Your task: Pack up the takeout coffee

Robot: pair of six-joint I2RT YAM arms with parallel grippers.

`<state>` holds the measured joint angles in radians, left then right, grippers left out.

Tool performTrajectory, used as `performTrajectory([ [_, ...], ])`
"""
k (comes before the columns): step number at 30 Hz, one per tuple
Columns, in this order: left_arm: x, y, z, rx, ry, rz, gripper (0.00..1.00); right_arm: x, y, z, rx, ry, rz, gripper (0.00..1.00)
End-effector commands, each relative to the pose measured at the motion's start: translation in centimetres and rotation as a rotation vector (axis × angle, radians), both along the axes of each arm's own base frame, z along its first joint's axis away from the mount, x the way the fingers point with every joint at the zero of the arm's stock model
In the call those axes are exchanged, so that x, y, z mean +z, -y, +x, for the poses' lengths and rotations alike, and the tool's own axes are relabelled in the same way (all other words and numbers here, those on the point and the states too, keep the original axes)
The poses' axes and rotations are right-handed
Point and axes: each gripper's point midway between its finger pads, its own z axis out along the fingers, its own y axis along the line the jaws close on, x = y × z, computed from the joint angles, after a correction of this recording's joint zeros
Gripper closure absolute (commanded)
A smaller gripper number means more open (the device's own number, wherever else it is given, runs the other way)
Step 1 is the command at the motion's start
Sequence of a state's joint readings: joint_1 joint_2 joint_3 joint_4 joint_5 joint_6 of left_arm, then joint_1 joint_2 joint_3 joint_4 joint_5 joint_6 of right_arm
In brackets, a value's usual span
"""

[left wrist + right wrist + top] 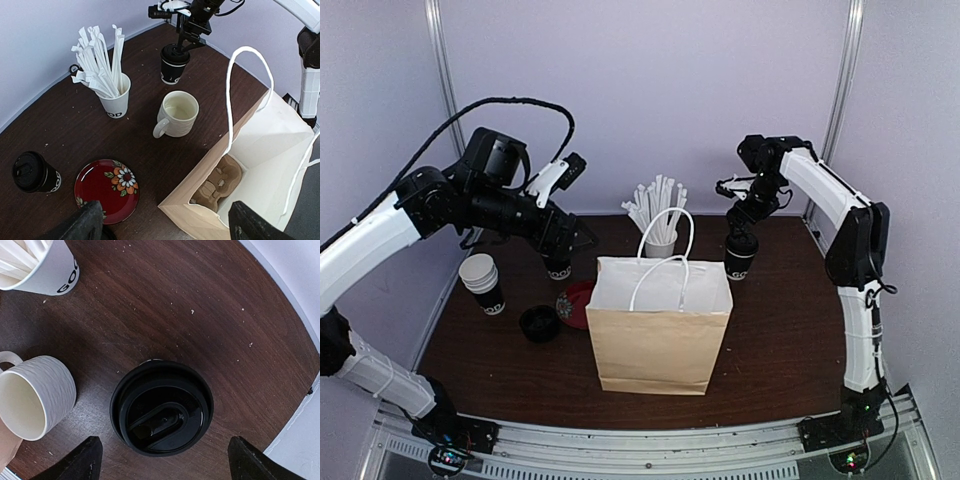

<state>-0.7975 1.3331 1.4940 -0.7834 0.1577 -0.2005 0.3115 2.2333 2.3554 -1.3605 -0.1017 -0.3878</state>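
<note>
One bench (790,340) carries one open paper bag (655,340) at its middle. Two takeout coffees stand on the bench. The right coffee (741,256) sits directly under the right hand (170,458), which is spread wide and grips nothing. The left coffee (32,172) stands near the left hand (167,221), equally wide and empty. One red plate (106,190) and one mug (176,114) are also there.

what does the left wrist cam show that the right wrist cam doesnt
Only the left wrist view: the red flowered plate, a second lidded coffee cup left of it, the inside of the paper bag with its cardboard cup carrier, and the right gripper seen from outside.
Only the right wrist view: the lid close up from straight above, sip tab visible.
Both: the lidded coffee cup under the right gripper, the ribbed mug, the cup of straws and the dark table.
</note>
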Motion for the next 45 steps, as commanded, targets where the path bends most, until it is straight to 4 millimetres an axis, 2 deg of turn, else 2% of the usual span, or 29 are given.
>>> performTrajectory([
  [1,0.0,0.3,0.1,-0.009,-0.008,-0.012,0.09,-0.8,0.5,0.5,-0.027,-0.014,-0.018,0.09],
  [10,-1.0,0.7,0.2,-0.012,-0.042,-0.006,0.09,-2.4,0.5,1.0,-0.038,-0.044,-0.014,0.09],
  [20,-1.3,0.9,0.2,-0.014,-0.053,-0.004,0.09,-3.7,0.4,1.0,-0.036,-0.078,-0.006,0.14],
  [28,-1.5,1.0,0.2,-0.017,-0.064,-0.004,0.1,-4.5,0.6,0.4,-0.029,-0.114,-0.018,0.22],
  [32,-1.6,1.0,0.1,-0.016,-0.067,-0.006,0.1,-3.8,0.6,-0.2,-0.028,-0.114,-0.008,0.3],
  [39,-1.3,0.9,0.1,-0.018,-0.062,-0.009,0.1,0.1,1.3,-3.7,0.003,-0.08,0.013,0.33],
  [42,-1.3,0.8,0.2,-0.013,-0.053,-0.001,0.1,1.8,1.8,-6.5,0.026,-0.071,0.026,0.33],
  [45,-1.1,0.7,0.3,-0.008,-0.043,-0.001,0.09,2.2,2.1,-9.9,0.07,-0.095,0.051,0.33],
])
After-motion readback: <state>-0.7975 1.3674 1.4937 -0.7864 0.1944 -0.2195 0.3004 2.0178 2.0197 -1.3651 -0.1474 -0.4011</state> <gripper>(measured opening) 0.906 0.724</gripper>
